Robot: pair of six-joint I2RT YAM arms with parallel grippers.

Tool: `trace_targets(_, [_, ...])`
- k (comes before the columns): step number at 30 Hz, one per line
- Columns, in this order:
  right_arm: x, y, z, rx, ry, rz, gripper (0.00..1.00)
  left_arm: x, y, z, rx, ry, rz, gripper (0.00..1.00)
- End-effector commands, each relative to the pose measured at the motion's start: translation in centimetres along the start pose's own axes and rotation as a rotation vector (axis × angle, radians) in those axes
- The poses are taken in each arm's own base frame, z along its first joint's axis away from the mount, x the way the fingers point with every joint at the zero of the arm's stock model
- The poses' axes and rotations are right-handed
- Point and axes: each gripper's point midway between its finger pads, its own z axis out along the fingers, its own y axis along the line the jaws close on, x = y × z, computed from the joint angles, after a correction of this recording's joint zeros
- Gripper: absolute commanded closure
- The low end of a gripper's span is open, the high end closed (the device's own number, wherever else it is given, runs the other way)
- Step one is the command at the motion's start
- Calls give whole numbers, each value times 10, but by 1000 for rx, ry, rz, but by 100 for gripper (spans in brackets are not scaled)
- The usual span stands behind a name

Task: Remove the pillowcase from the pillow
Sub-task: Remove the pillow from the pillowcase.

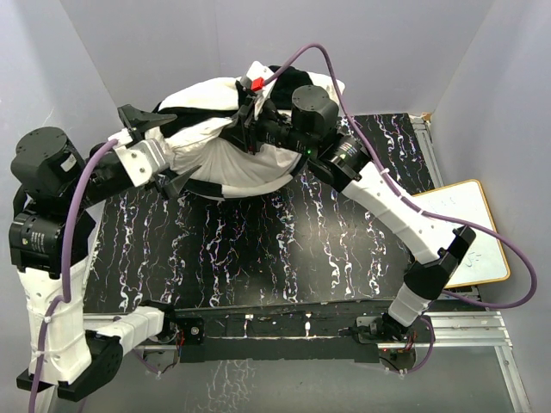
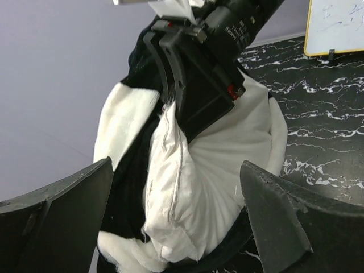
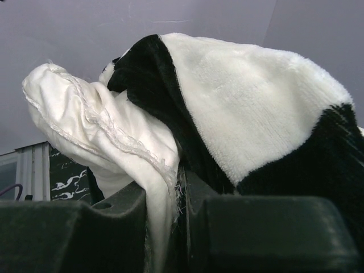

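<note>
The pillowcase point(image 1: 202, 103), plush with big black and white squares, is held up bunched, high above the back of the table, and the off-white pillow point(image 1: 250, 170) bulges out of its open side. My right gripper point(image 1: 247, 129) reaches in level from the right and is shut on the pillow's frayed seam point(image 3: 165, 170), with the pillowcase point(image 3: 250, 114) lying just behind its fingers. My left gripper point(image 1: 170, 148) stands open at the bundle's left end. In the left wrist view its wide fingers point(image 2: 62, 222) flank a pointed corner of the pillow point(image 2: 182, 193) without touching it. The pillowcase point(image 2: 122, 119) wraps behind.
The black marbled table point(image 1: 258, 249) stretches toward the arm bases. A white board point(image 1: 461, 232) lies off the table's right edge. Grey walls enclose the back and sides close behind the bundle. The right arm's purple cable point(image 1: 362, 120) arcs over the pillow.
</note>
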Motion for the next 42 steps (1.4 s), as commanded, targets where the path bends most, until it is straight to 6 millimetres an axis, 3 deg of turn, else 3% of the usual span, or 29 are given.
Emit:
trace_targets(1, [-49,-5,-2,41,-141,-51,92,14,-4,13,73,31,-67,11])
trace_targets(6, [-49,4,-3,31,-139,-60,92,37,-3,24,99,103,-126,15])
trace_targets(16, [-50,9,-8,20,-139,-65,92,49,-14,25,154,147,-161,29])
trace_targets(20, [-49,11,-9,12,-137,-63,92,42,-14,18,115,112,-108,22])
trace_targets(23, [-52,18,-7,-15,-147,-57,92,56,-26,18,183,168,-139,23])
trace_targets(32, [-50,64,-2,-184,-135,-46,92,101,-22,42,181,232,-170,9])
trace_targets(37, [-54,92,-7,-318,-146,-31,92,103,-19,54,180,203,-157,6])
trace_targets(40, [-61,97,-9,-344,-174,-5,92,100,-47,66,281,221,-205,20])
trace_targets(42, [-66,98,-11,-346,-189,5,92,101,-79,73,369,267,-227,41])
